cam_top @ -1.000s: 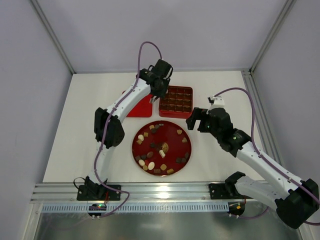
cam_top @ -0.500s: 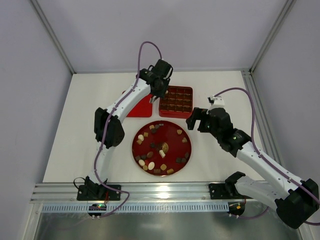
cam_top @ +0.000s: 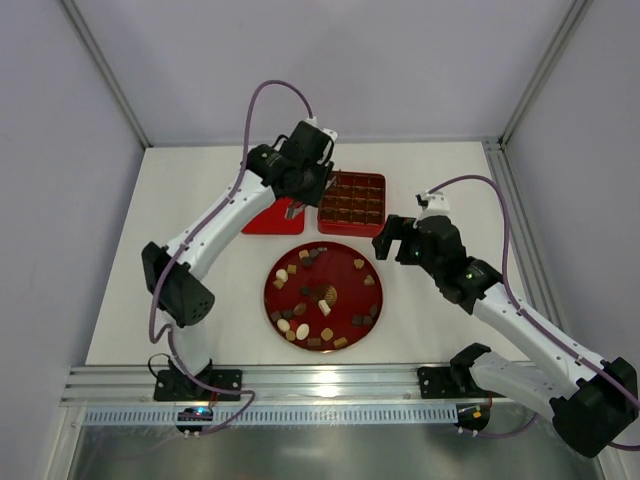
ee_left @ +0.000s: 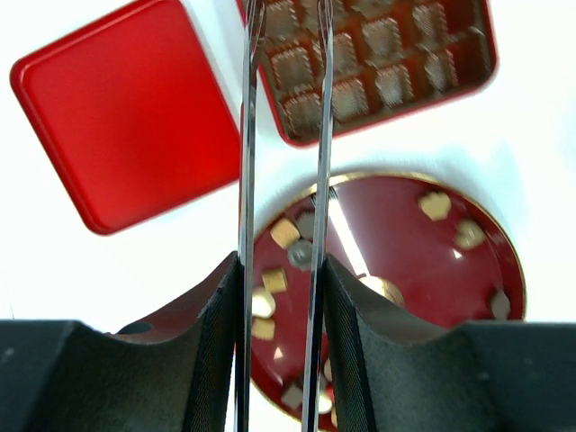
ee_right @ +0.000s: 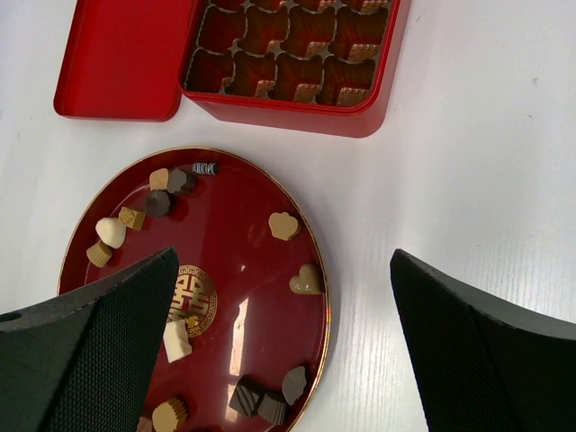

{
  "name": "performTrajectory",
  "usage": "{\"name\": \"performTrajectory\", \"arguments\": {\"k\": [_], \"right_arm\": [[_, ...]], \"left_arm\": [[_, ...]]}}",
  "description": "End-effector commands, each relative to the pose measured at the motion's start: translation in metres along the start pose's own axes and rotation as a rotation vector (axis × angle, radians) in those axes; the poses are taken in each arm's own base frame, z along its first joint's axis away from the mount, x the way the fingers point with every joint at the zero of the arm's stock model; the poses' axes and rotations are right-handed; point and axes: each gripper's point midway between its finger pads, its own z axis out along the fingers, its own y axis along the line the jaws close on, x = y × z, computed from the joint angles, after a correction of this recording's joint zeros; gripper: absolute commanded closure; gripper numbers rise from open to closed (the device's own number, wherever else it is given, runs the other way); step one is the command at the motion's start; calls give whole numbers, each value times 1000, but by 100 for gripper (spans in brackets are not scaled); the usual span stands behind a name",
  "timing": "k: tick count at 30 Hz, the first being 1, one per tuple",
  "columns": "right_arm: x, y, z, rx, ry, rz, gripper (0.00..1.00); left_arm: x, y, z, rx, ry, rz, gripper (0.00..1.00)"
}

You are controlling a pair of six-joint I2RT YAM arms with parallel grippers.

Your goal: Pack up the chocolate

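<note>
Chocolate point(ee_right: 283, 225) lies scattered on the red plate point(ee_right: 243, 247), close-packed in spots, so the left claw point(cam_top: 293, 206), its thin blades narrowly apart with tips I cannot tell are empty, or the wide-open right claw point(cam_top: 388, 240), could nudge neighbours off onto the counter point(cam_top: 120, 330).

The left gripper point(ee_left: 288, 13) pointed up the frame, its two thin metal fingers point(ee_left: 245, 180) parallel and a little apart, with nothing between them along the length that showed. Behind them lay a white table point(ee_left: 540, 162). A flat red square lid point(ee_left: 117, 108) sat tilted at upper left, just beside a red box point(ee_left: 387, 115) with grid compartments at upper right. Below both was a round red plate point(ee_left: 405, 261) with a gold rim, carrying scattered tan chocolate pieces point(ee_left: 436, 205), some square and two heart-shaped.
</note>
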Motion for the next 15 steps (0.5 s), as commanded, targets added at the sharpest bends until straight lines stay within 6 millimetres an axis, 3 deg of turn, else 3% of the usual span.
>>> {"name": "performTrajectory", "arguments": {"k": [1, 6, 8, 9, 15], "right_arm": [[-15, -1, -4, 9, -50, -3, 0], [-17, -2, -9, 11, -61, -3, 0], [-17, -4, -11, 18, -67, -4, 0], [-18, -5, -12, 20, -69, -5, 0], [-14, -11, -12, 41, -66, -4, 0]], "left_arm": [[10, -14, -51, 44, -39, 17, 61], [70, -22, -69, 61, 60, 66, 61], [84, -24, -86, 79, 58, 66, 60], [103, -22, -85, 80, 100, 72, 61], [148, -25, -116, 150, 140, 59, 60]]}}
